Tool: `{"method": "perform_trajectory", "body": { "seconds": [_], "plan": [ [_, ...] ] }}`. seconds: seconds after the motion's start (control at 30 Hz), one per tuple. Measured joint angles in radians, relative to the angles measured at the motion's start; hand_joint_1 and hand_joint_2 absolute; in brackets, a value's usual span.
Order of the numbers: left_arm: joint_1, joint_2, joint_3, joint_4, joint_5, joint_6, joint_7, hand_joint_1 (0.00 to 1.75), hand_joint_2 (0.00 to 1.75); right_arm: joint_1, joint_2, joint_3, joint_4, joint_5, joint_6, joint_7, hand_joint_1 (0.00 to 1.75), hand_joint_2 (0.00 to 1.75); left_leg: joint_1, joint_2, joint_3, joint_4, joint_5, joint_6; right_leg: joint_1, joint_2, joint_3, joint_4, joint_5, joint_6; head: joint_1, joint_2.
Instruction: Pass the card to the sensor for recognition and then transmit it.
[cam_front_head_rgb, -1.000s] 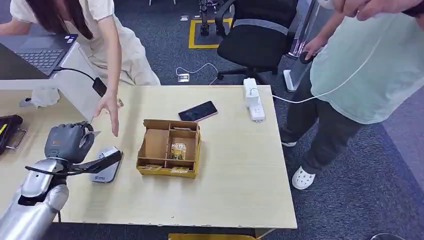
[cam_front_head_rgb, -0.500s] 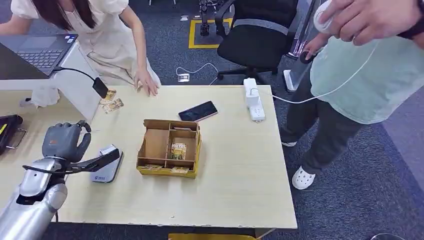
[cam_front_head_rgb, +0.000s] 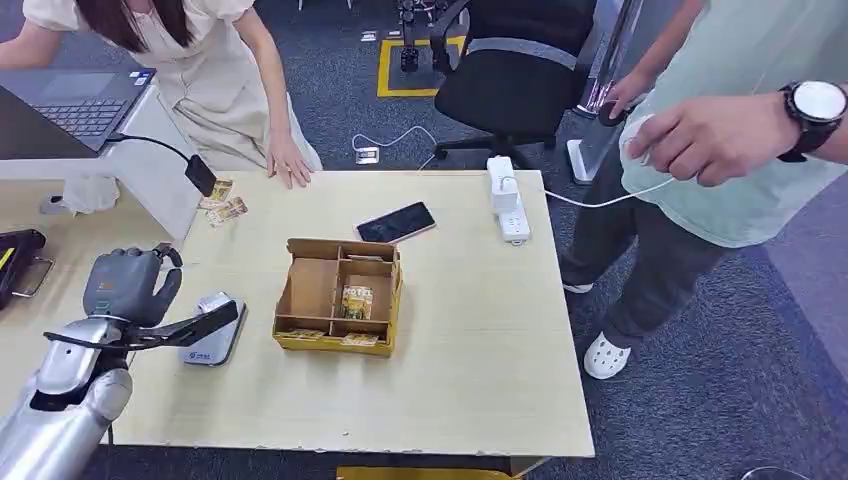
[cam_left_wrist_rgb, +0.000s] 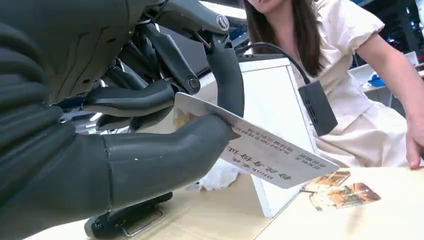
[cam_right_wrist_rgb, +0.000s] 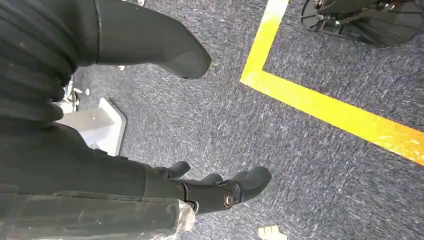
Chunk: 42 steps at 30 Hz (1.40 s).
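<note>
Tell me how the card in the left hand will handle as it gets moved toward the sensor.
The card looks thin and flat and juts out straight, unsupported, so it is probably stiff and light. Only one end is pinched by the left hand, thumb against fingers, so it may pivot or slip if it knocks the sensor. Its smooth face suggests modest grip.

Light: bright, even indoor light over the table (cam_front_head_rgb: 470, 330); none of it blown out.
Shadows: soft and short; a faint one under the box (cam_front_head_rgb: 340, 297).
Glare: bright ceiling strip behind the left robot hand (cam_left_wrist_rgb: 125, 115) in the wrist view.
Focus: head view sharp; card (cam_left_wrist_rgb: 260, 152) print readable, near fingers soft.
Blur: none on the carpet (cam_right_wrist_rgb: 300, 165) in the right wrist view.
</note>
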Motion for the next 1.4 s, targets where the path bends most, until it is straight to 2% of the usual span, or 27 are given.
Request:
{"method": "perform_trajectory", "body": {
  "seconds": [0.2, 0.57, 1.07, 1.1, 1.17, 1.27, 1.4],
  "plan": [
    [0.069, -0.009, 0.0, 0.026, -0.064, 0.013, 0.032, 1.75, 1.75, 0.0, 0.0, 0.0, 0.0, -0.012, 0.0, 0.001, 0.0, 1.75, 0.0, 0.0, 0.0, 0.0, 0.0, 0.0, 0.0, 0.0, 0.0, 0.0, 0.0, 0.0, 0.0, 0.0],
    [0.156, -0.052, 0.0, 0.197, -0.125, 0.04, 0.054, 1.75, 1.75, -0.001, 0.0, 0.0, 0.0, -0.011, 0.002, 0.006, 0.0, 1.75, 0.0, 0.0, 0.001, 0.0, -0.001, 0.0, 0.0, 0.0, 0.002, 0.0, -0.001, 0.001, -0.001, 0.0],
    [0.163, -0.08, 0.02, 0.245, -0.127, 0.051, 0.063, 1.71, 1.75, -0.006, 0.0, 0.0, 0.0, -0.012, 0.002, 0.006, 0.0, 1.75, 0.0, -0.002, 0.008, -0.001, -0.001, 0.0, -0.001, -0.003, 0.01, 0.0, -0.002, 0.002, 0.001, 0.0],
    [0.163, -0.082, 0.023, 0.245, -0.128, 0.051, 0.063, 1.75, 1.75, -0.006, 0.0, 0.0, 0.0, -0.012, 0.003, 0.006, 0.0, 1.75, 0.0, -0.002, 0.008, -0.001, -0.001, 0.0, -0.001, -0.003, 0.01, 0.0, -0.002, 0.002, 0.001, 0.0],
    [0.163, -0.084, 0.029, 0.245, -0.118, 0.059, 0.059, 1.75, 1.75, -0.006, 0.0, 0.0, 0.0, -0.012, 0.004, 0.006, 0.0, 1.75, 0.0, -0.002, 0.009, -0.001, -0.001, 0.0, -0.001, -0.003, 0.01, 0.0, -0.002, 0.002, 0.001, 0.0],
    [0.16, -0.088, 0.05, 0.231, -0.038, 0.094, 0.008, 1.75, 1.75, -0.006, 0.0, 0.002, 0.0, -0.011, 0.006, 0.006, 0.0, 1.75, 0.0, -0.002, 0.009, -0.001, 0.0, 0.0, 0.0, -0.003, 0.009, 0.0, -0.002, 0.002, 0.0, 0.0],
    [0.134, -0.086, 0.076, 0.184, 0.021, 0.058, -0.012, 1.75, 1.75, -0.007, 0.0, 0.007, 0.0, -0.011, 0.006, 0.006, 0.0, 1.75, 0.0, -0.002, 0.008, -0.001, 0.0, 0.0, 0.0, -0.003, 0.009, 0.0, -0.002, 0.002, 0.0, 0.0]
  ]
}}
